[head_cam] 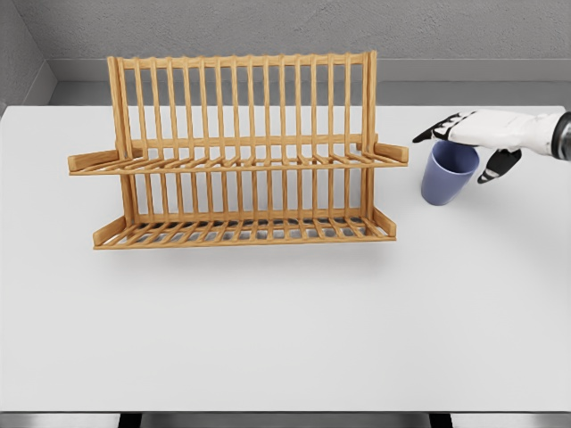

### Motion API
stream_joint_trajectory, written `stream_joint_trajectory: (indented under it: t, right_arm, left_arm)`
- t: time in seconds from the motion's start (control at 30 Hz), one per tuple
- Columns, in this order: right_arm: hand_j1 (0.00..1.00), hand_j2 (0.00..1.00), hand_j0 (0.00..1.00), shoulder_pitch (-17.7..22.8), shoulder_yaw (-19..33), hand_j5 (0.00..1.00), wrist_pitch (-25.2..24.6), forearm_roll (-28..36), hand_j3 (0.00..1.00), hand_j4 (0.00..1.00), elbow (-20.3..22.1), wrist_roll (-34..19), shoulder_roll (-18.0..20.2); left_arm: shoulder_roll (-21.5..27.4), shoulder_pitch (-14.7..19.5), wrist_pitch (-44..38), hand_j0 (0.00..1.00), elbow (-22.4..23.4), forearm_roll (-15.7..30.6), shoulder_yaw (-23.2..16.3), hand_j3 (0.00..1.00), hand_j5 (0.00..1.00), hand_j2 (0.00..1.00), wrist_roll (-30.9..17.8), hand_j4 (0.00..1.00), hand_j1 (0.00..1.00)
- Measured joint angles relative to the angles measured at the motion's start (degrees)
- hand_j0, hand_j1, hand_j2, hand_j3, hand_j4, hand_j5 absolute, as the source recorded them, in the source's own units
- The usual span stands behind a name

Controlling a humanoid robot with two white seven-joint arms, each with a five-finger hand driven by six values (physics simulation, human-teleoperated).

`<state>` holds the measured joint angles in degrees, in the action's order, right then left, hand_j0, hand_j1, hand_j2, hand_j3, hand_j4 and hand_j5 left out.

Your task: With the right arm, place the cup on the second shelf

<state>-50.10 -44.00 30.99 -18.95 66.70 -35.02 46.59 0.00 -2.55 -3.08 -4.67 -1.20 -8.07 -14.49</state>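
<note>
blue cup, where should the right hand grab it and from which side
Grip the blue cup around its side wall just under the rim, coming from the right. It stands upright, mouth open, tapering downward, with the wooden rack to its left. The right hand is already over the rim, fingers spread.

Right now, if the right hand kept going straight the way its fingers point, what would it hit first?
The right hand points left over the blue cup. Carried straight on, it would probably meet the right end of the wooden rack's upper shelf first, though depth is unclear from this single view.
</note>
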Motion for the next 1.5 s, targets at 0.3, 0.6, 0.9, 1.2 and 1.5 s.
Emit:
stream_joint_trajectory:
  t: [0.3, 0.6, 0.9, 1.2, 1.5]
  right_arm:
    - [1.0, 1.0, 1.0, -0.26, -0.83, 1.0, 0.02, -0.03, 1.0, 1.0, -1.87, 0.0, -1.25]
    - [0.72, 0.72, 0.72, -0.26, -1.37, 0.72, 0.07, -0.04, 0.72, 0.72, -1.84, 0.0, -1.29]
    - [0.67, 0.67, 0.67, -0.97, -1.36, 0.67, 0.09, -0.06, 0.67, 0.67, -1.49, 0.01, -1.08]
    - [0.66, 0.66, 0.66, -2.02, -0.9, 0.66, 0.07, -0.06, 0.66, 0.66, -0.35, 0.0, -0.6]
    - [0.63, 0.63, 0.63, -2.2, 1.64, 0.63, 0.14, -0.07, 0.63, 0.63, 3.24, -0.01, 0.61]
  left_arm:
    - [0.0, 0.0, 0.01, 1.0, 0.0, 0.01, 0.0, 1.0, 1.0, 1.0, 0.0, 1.0, 1.0]
    - [0.0, 0.0, 0.01, 1.0, 0.0, 0.02, 0.0, 1.0, 1.0, 1.0, 0.0, 1.0, 1.0]
    - [0.0, 0.0, 0.01, 1.0, 0.0, 0.02, 0.0, 1.0, 1.0, 1.0, 0.0, 1.0, 1.0]
    - [0.0, 0.0, 0.01, 1.0, 0.0, 0.01, 0.0, 1.0, 1.0, 1.0, 0.0, 1.0, 1.0]
    - [0.0, 0.0, 0.01, 1.0, 0.0, 0.01, 0.0, 1.0, 1.0, 1.0, 0.0, 1.0, 1.0]
